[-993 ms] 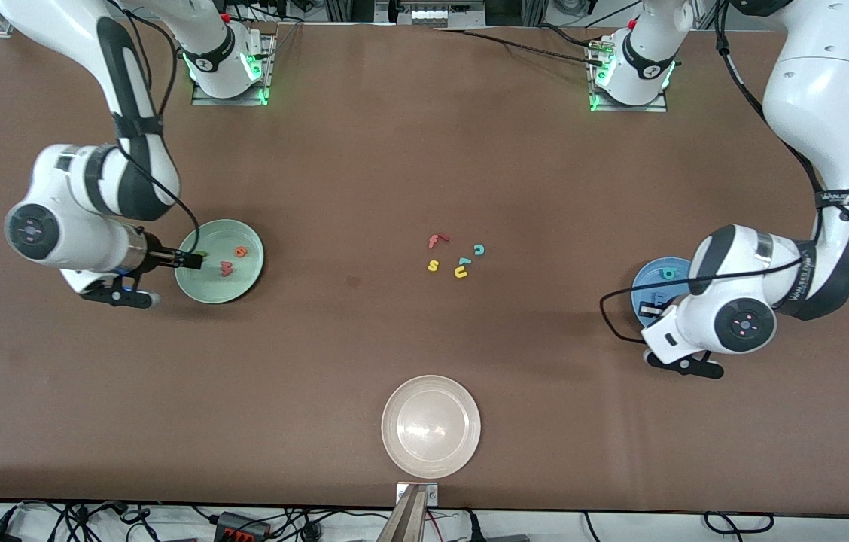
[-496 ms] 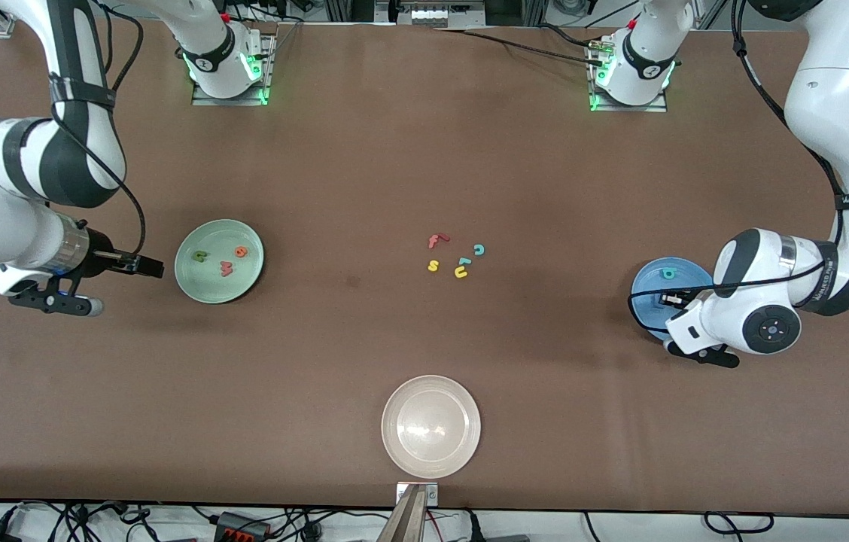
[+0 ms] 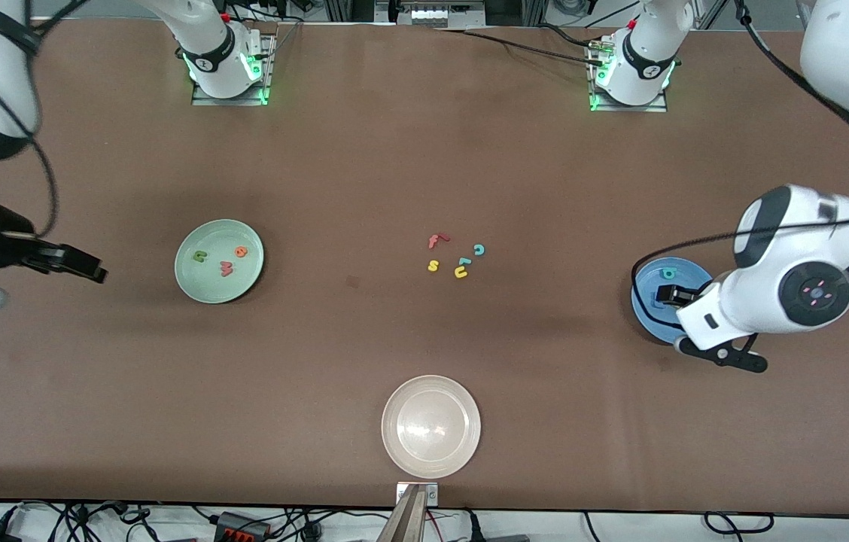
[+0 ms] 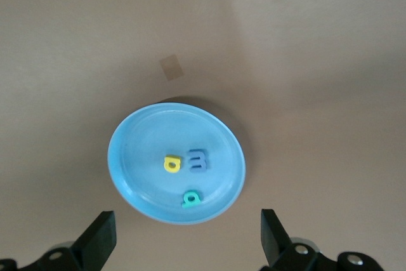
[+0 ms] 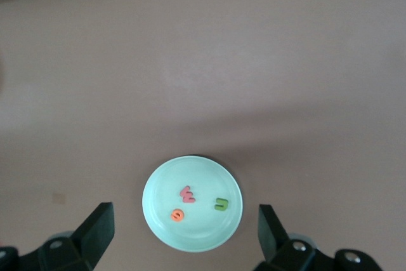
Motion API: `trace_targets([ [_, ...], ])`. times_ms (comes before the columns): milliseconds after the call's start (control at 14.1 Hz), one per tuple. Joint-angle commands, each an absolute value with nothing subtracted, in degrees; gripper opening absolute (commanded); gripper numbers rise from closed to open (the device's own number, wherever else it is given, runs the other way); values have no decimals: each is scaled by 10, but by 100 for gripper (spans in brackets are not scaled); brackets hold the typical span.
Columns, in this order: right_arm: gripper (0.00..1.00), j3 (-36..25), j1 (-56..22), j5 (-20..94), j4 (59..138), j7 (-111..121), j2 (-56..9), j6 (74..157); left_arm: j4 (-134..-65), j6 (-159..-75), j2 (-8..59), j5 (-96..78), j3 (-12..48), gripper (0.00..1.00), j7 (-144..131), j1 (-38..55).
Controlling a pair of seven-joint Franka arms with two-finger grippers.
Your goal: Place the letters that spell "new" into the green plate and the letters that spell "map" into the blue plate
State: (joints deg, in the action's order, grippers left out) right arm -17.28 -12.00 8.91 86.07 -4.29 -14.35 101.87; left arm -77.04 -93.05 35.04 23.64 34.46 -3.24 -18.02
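Observation:
The green plate (image 3: 206,284) holds a dark green n (image 3: 200,256), an orange e (image 3: 241,251) and a red w (image 3: 226,268). My right gripper (image 3: 89,269) hangs open and empty, off the plate toward the right arm's end of the table. In the right wrist view the green plate (image 5: 203,231) sits between my fingers (image 5: 96,230). The blue plate (image 4: 139,157) holds a yellow a (image 4: 172,164), a blue m (image 4: 198,161) and a teal p (image 4: 191,199). My left gripper (image 3: 667,293) is open and empty over the blue plate (image 3: 646,307).
A whitish-beige plate (image 3: 431,459) stands near the table's front edge. Mid-table lie loose letters: a red f (image 3: 436,241), a yellow s (image 3: 433,265), a teal c (image 3: 479,249), a yellow u (image 3: 461,272) and one more teal piece (image 3: 464,261).
My left gripper has opened over the blue plate and risen. My right gripper has drawn back from the green plate toward the right arm's end of the table.

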Motion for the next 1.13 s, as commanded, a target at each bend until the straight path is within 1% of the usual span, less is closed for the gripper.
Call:
trace_targets([
  [0,100,-67,-4,61,846,-39,-105,971,-759,-884,298,218,359,100,-39,-181],
  [142,100,-69,1,41,836,-32,-104,943,-758,-879,262,201,364,100,-40,-186],
  [213,100,-69,1,22,818,-31,-104,931,-758,-878,247,173,360,100,-40,-186],
  [284,100,-71,-2,3,805,-27,-104,913,-751,-879,230,137,353,100,-39,-192],
  [355,100,-87,-7,-3,797,-13,-102,898,-755,-880,205,103,332,100,-40,-192],
  [426,100,-90,-6,-4,787,3,-100,896,-760,-880,174,74,288,100,-40,-172],
  [567,100,-79,9,-3,784,20,-98,899,-801,-882,119,26,165,100,-39,-92],
  [638,100,-64,15,-6,786,19,-96,899,-827,-884,96,-9,98,100,-39,-46],
  [709,100,-43,30,-11,790,15,-94,899,-844,-886,77,-29,45,100,-40,-14],
  [780,100,-17,46,-22,802,11,-87,903,-869,-895,55,-30,5,100,-40,14],
  [851,100,-5,57,-28,812,12,-83,908,-898,-920,28,-27,-26,100,-32,32],
  [922,100,-4,55,-30,819,12,-80,911,-932,-938,2,-26,-40,100,-29,46],
  [993,100,-4,55,-30,823,12,-79,910,-975,-965,-17,-25,-44,100,-28,51],
  [1064,100,-4,56,-30,837,11,-70,913,-1001,-1000,-23,-22,-44,100,-26,50],
])
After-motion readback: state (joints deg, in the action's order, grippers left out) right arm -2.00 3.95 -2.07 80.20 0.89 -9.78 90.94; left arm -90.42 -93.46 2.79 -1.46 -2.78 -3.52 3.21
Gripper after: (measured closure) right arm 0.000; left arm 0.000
